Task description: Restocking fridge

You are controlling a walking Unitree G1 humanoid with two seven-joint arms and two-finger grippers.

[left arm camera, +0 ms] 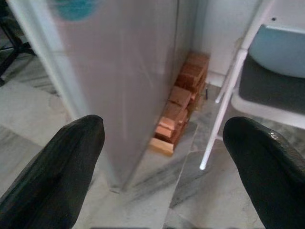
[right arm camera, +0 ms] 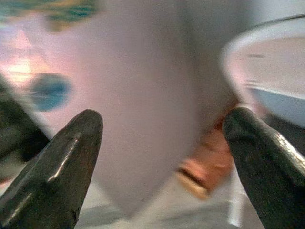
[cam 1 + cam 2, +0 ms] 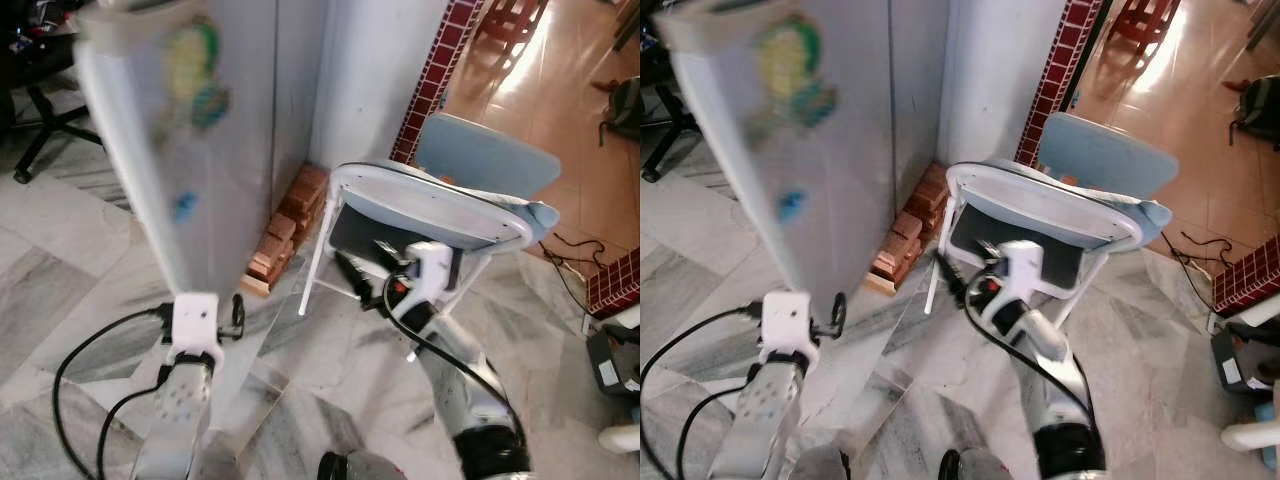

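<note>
— Where is the fridge (image 3: 190,130)?

— Straight ahead of the left claw (image 1: 162,167), tall and grey, its near face smeared by blur. The stickers (image 3: 195,70) on it read only as yellow, green and blue blobs; what they picture cannot be told. Its top is cut off by the frame edge, and a door seam but no handle can be made out.

— And the left claw?

— Its two black fingers (image 1: 57,167) stand wide apart with nothing between them, pointing at the fridge's lower corner and a stack of bricks (image 3: 285,230) beside its foot.

— The right claw?

— The right claw (image 2: 162,171) is spread too and holds nothing. From the head it sits just in front of a white folding chair (image 3: 430,205) with a pale blue seat. Its wrist picture is heavily blurred; the fridge and chair rim are soft shapes there.

— Anything else around?

— Grey marble floor (image 3: 330,380) under both arms, black cables (image 3: 90,370) trailing by the left arm, a red-tiled column (image 3: 432,75) beyond the chair, and an office chair's base (image 3: 40,125) cut off beyond the fridge.
</note>
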